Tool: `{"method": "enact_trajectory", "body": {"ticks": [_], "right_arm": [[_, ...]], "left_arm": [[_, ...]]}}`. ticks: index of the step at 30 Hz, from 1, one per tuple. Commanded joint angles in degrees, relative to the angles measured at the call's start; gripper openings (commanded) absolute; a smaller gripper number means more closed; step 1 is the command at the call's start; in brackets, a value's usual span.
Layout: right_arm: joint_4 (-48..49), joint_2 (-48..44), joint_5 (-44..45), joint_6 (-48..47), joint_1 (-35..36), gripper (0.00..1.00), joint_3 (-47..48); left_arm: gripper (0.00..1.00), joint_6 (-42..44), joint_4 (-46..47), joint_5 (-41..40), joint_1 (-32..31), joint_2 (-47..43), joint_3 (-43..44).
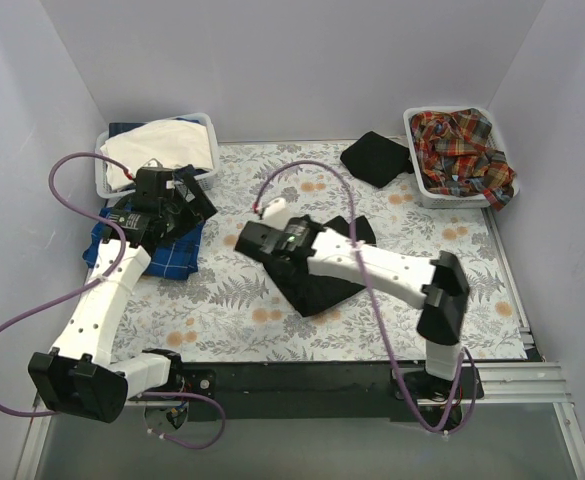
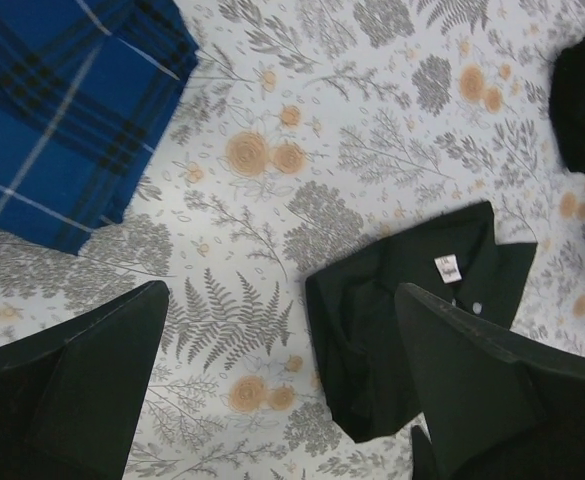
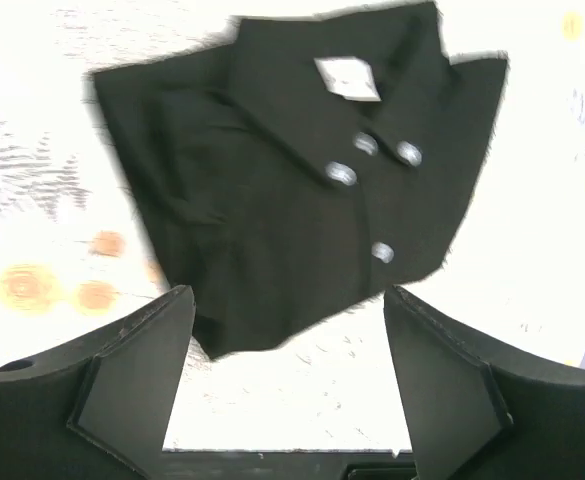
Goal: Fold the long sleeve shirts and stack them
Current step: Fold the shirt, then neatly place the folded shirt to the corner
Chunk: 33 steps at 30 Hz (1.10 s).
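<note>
Matt black cloth shirt (image 3: 262, 240)

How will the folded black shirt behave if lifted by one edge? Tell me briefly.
The black shirt is soft cloth lying in loose folded layers, so it would probably sag and unfold rather than hold its shape. It looks thin and flat, so likely light. Pushed across the tablecloth, it would more likely bunch up than slide whole.

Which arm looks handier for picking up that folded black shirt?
Right, probably. The right gripper, open, hangs directly over the black shirt; the left gripper hovers off by the blue checked shirt.
</note>
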Motion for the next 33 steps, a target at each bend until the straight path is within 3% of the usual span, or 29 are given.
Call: {"method": "enact_trajectory", "body": {"ticks": [1, 2, 5, 9, 13, 18, 24, 28, 33], "right_arm": [[3.9, -10.89, -7.23, 4.43, -11.62, 0.83, -14.93], [8.09, -13.09, -11.16, 3.83, -14.01, 0.83, -21.32], [17.31, -23.97, -20.03, 0.14, -24.46, 0.83, -30.41], [27.19, -30.33, -33.15, -4.7, -38.18, 0.82, -43.06], [31.24, -30.52, -40.9, -6.37, -49.34, 0.79, -46.77], [35.81, -26.4, -48.27, -6.46, -54.02, 0.77, -47.57], [42.14, -21.91, -57.95, -5.93, -58.77, 0.74, -49.24], [44.69, -19.36, -62.25, -5.76, -59.03, 0.72, -50.47], [48.91, -18.12, -66.83, -3.83, -59.03, 0.71, -53.72]], "left_arm": [[0.98, 2.58, 7.37, 14.88, 0.24, -0.4, -5.99], [0.98, 2.93, 8.87, 22.49, 0.15, -0.23, -7.49], [0.96, 0.93, 14.15, 31.5, -0.38, 0.21, -11.88], [0.95, -1.1, 19.34, 33.81, -5.1, 1.61, -14.1], [0.94, -2.86, 23.82, 31.62, -13.28, 5.83, -13.13], [0.94, -6.11, 28.31, 29.07, -20.49, 14.96, -13.39], [0.94, -4.8, 32.09, 28.63, -24.89, 23.92, -10.33], [0.92, -4.88, 28.68, 24.68, -26.75, 26.84, -7.86], [0.94, -8.13, 20.33, 13.88, -26.83, 21.76, -10.57]]}}
